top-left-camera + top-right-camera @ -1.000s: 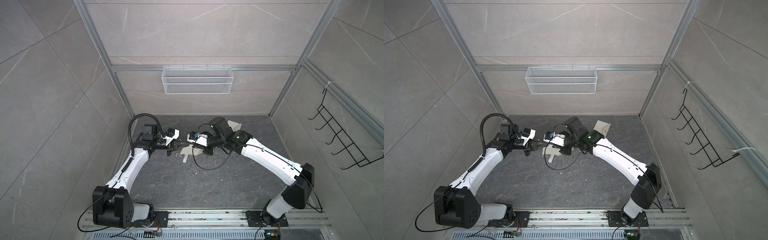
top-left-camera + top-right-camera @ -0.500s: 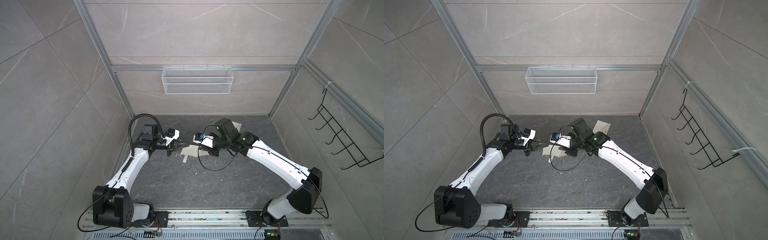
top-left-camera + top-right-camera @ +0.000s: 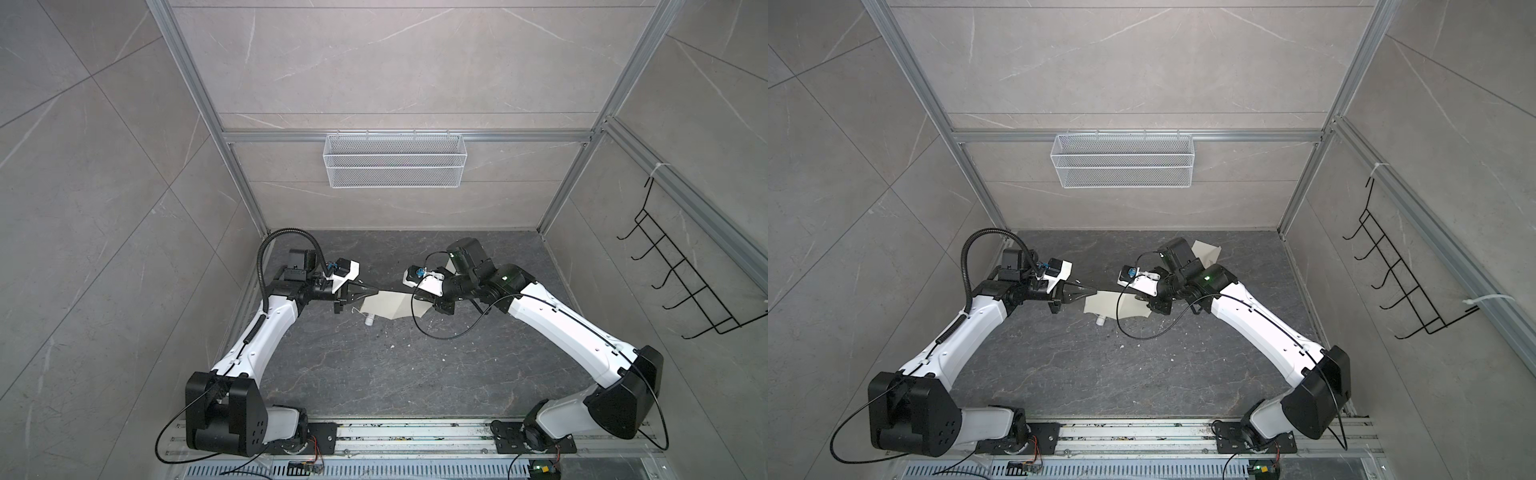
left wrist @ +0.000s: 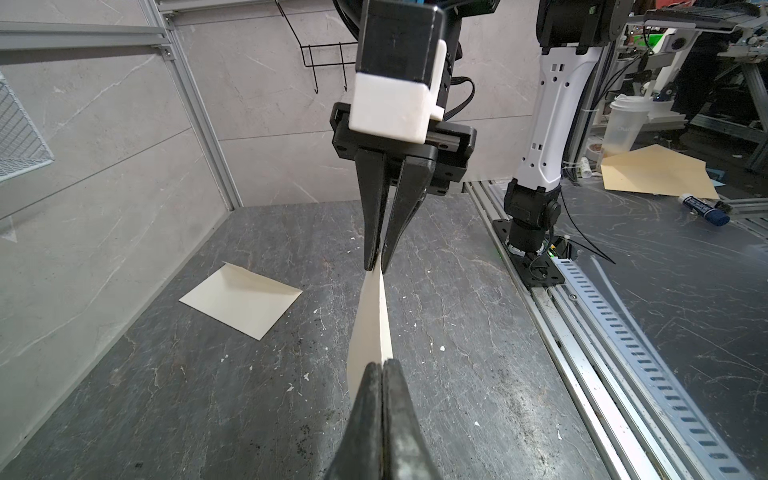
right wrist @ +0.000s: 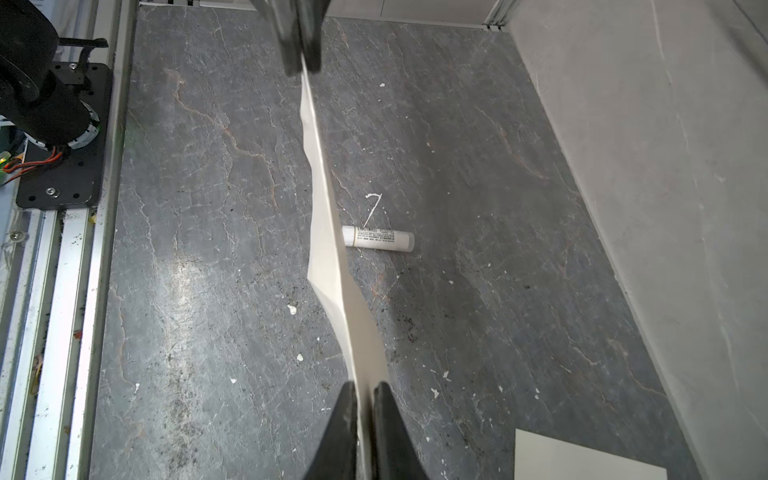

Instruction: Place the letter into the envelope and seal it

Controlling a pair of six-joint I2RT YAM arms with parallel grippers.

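Two grippers hold one sheet between them above the dark grey veined stone tabletop (image 3: pixel 374 374). On the left in both top views, the black-fingered left gripper (image 3: pixel 376 289) (image 3: pixel 1094 289) is pinched fully together on one end of the pale cream, creased paper letter (image 3: pixel 386 307) (image 3: pixel 1113 307). Its wrist view shows the fingertips pressed tight, with the letter's edge coming out from between them (image 4: pixel 382 365).

The letter spans the gap between the arms, lifted clear of the tabletop and bowed along its length; from both wrist cameras it shows nearly edge-on (image 4: pixel 372 316) (image 5: pixel 328 232).

A small white cylindrical glue-stick tube (image 3: pixel 369 330) (image 3: pixel 1100 320) (image 5: pixel 378 238) lies on its side on the tabletop, partly under the letter in both top views.

Further right, the black-fingered right gripper (image 3: pixel 415 296) (image 3: pixel 1138 297) has narrow jaws closed on the letter's other end; the left wrist view shows its tips meeting on the paper (image 4: pixel 376 266), and its own view shows the sheet running between its fingers (image 5: pixel 365 386).

The cream-white rectangular paper envelope (image 3: pixel 1208 251) (image 4: pixel 241 299) (image 5: pixel 582 461) lies flat near the back wall, behind the right arm and well apart from the letter.
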